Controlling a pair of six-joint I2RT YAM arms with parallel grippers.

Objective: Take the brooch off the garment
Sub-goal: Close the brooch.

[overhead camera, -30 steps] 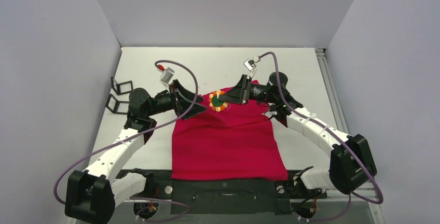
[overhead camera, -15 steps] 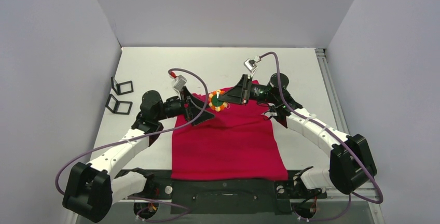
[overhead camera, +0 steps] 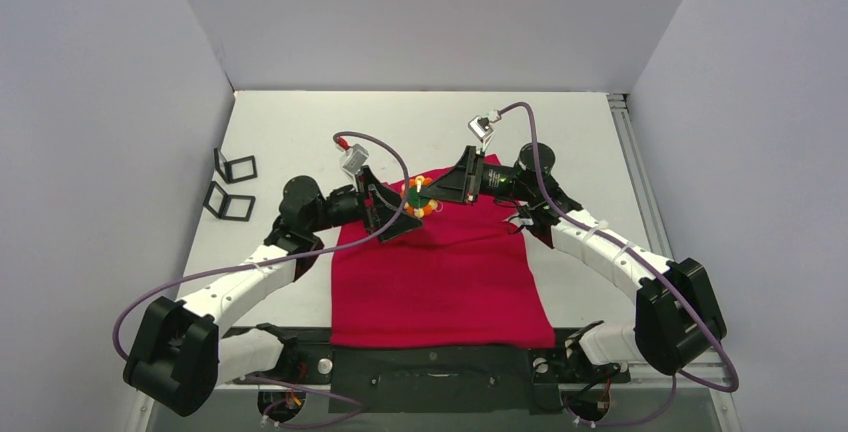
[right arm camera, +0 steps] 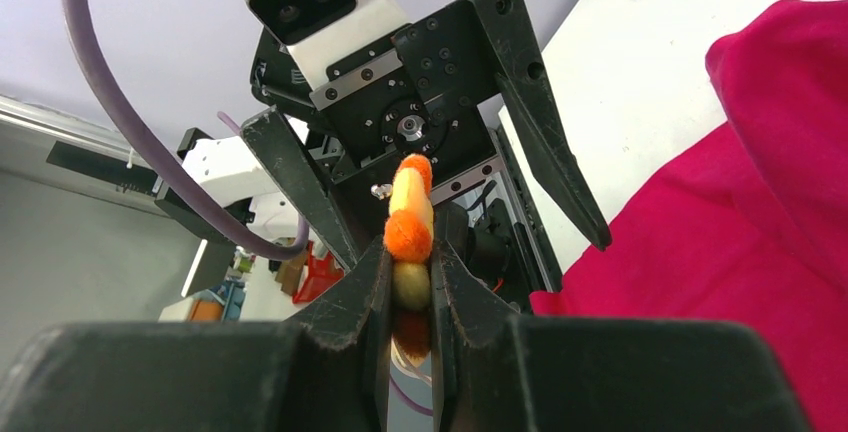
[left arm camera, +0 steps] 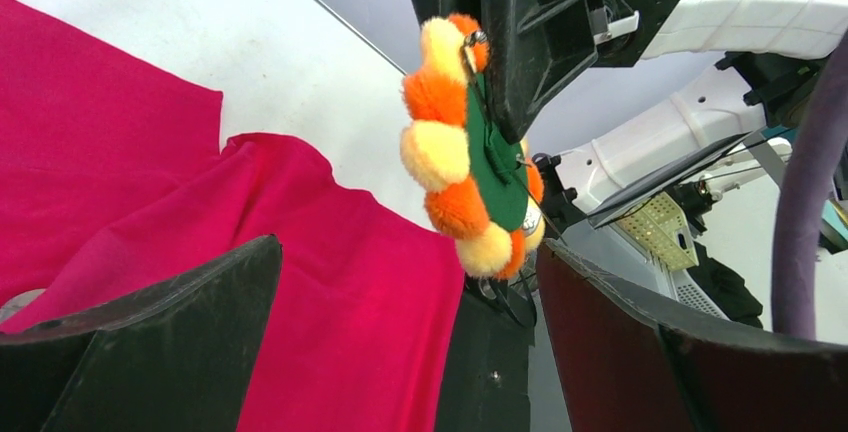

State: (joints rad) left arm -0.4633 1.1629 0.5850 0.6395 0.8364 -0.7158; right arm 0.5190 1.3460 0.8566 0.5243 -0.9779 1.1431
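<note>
At the far end of the garment (overhead camera: pixel 440 272), between the two arms, the brooch (left arm camera: pixel 465 147) is pinched edge-on in the right gripper (right arm camera: pixel 410 262), whose fingers (right arm camera: pixel 370 292) are pressed onto it from both sides. The brooch is a ring of orange and pale yellow pompoms on a green backing, with a metal pin showing at its top. It is raised above the red cloth, and the pin is free of the fabric. The left gripper (overhead camera: pixel 395 210) sits just beside the brooch over the shirt's left shoulder area, with its jaws spread wide and holding nothing. No writing can be read; small white print on the right arm's wrist housing (overhead camera: pixel 497 180) is too small to make out. The garment lies flat on the white table (overhead camera: pixel 300 132), bunched up near the grippers. In the right wrist view the right fingers hide the brooch's lower half. Two small black frames (overhead camera: pixel 230 184) stand at the table's left, well apart from the shirt. Purple cables (overhead camera: pixel 545 147) loop over both arms.
</note>
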